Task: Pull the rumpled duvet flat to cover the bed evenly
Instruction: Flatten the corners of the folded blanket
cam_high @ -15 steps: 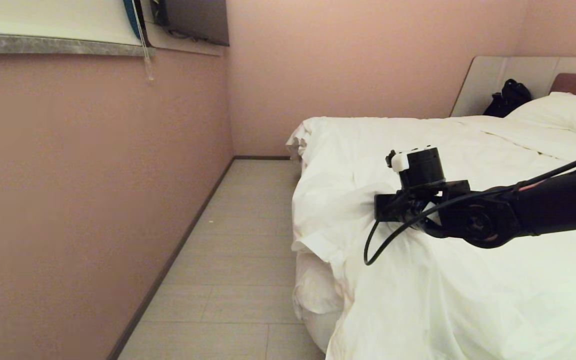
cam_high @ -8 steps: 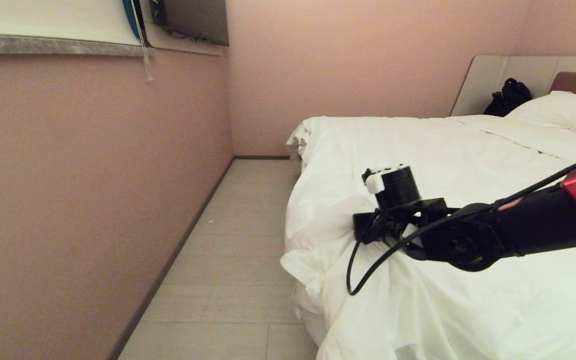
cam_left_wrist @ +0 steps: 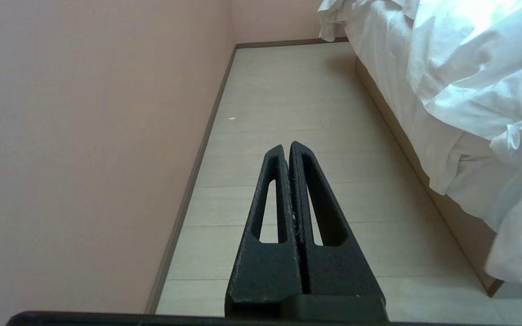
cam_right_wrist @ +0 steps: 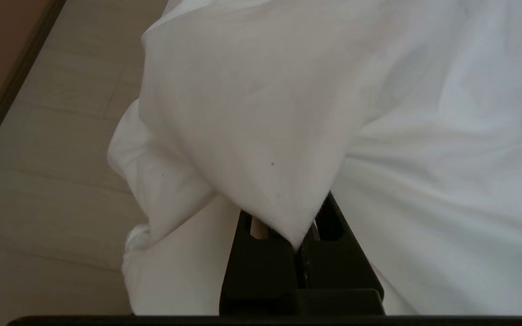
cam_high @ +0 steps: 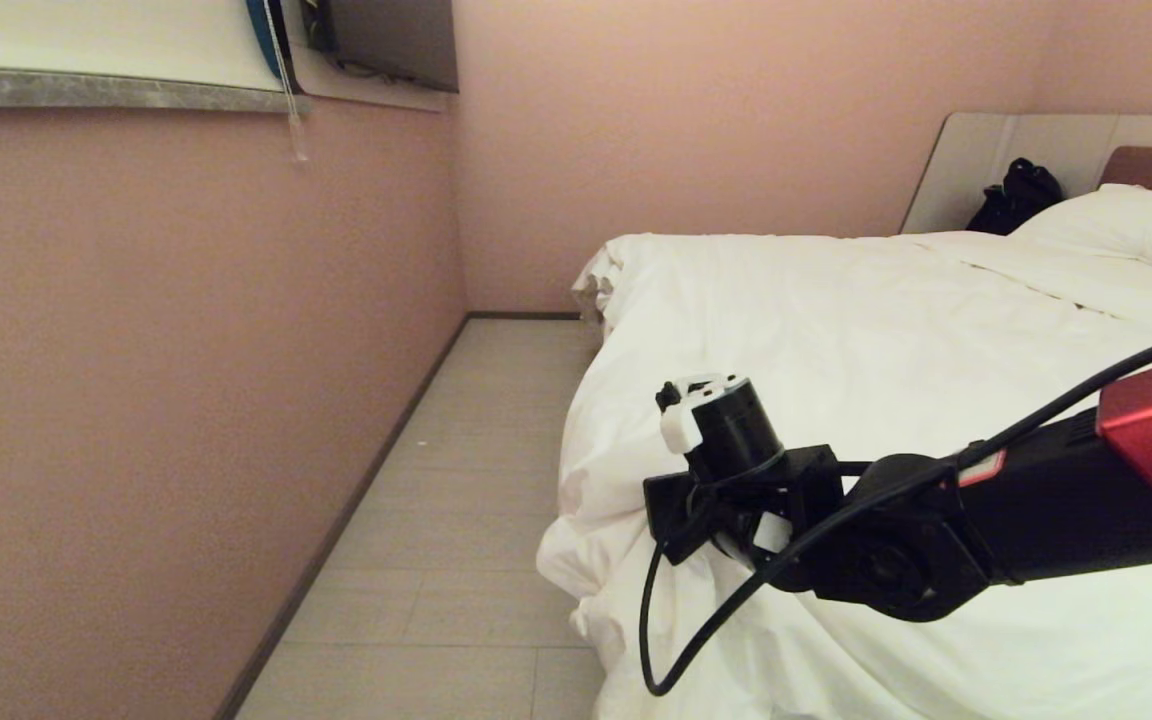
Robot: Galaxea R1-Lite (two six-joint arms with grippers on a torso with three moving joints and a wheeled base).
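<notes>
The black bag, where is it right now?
In the head view the black bag sits at the far right, leaning against the beige headboard at the top of the bed, just left of the pillow.

Pink wall (cam_high: 186, 350) runs down the left with a dark baseboard (cam_high: 336, 530) along the pale tiled floor (cam_high: 466, 480). Up top there's a grey stone ledge (cam_high: 106, 90) with a thin cord (cam_high: 288, 100) dangling off it, plus a dark screen (cam_high: 391, 40). A black bag (cam_high: 1016, 195) is slumped near a white pillow (cam_high: 1131, 225).
</notes>
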